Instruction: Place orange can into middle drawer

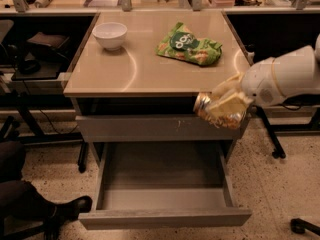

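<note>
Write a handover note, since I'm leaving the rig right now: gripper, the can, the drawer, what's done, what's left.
The gripper is shut on the orange can, in the air just past the tabletop at its front right corner.
The middle drawer is pulled open below; the can hangs over its right side.
Done: can off the table, drawer open.
Left: lower the can into the drawer and release.
</note>
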Available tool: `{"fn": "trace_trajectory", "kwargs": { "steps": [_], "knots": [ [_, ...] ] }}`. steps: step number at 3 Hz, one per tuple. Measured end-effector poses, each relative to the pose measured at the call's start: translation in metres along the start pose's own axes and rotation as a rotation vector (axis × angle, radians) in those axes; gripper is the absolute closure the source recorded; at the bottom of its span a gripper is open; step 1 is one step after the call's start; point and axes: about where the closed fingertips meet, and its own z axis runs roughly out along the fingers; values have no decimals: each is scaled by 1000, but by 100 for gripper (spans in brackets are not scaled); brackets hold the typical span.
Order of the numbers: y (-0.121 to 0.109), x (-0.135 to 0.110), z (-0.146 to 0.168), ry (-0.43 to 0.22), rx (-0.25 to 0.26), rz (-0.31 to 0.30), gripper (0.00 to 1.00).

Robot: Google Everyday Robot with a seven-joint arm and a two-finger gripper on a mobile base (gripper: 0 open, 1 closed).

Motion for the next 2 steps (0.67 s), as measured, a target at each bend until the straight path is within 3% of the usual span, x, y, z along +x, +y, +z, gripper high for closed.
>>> {"fn": "trace_trajectory", "kwargs": {
  "steps": [1, 2],
  "knots": [
    [23, 26, 19, 37, -51, 25, 100],
    [23, 26, 19, 37, -51, 25, 100]
  ]
}}
